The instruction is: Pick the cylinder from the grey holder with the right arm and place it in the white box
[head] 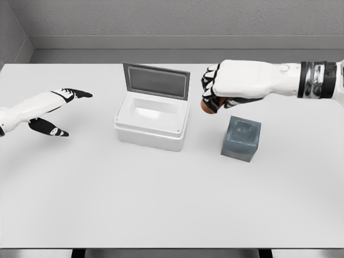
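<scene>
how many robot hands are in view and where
2. The left hand hovers open over the table at the far left. The right hand is curled around the brown cylinder, between the white box and the grey holder.

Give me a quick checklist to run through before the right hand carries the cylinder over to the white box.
1. Cylinder gripped by right hand: ok, fingers curled round it; only its brown end shows.
2. Cylinder clear of grey holder: ok, the socket looks empty.
3. White box lid raised: ok.
4. Box interior free: ok, nothing visible inside.
5. Left hand out of the path: ok, resting left of the box, open.
6. Grip firmness: cannot tell.
</scene>
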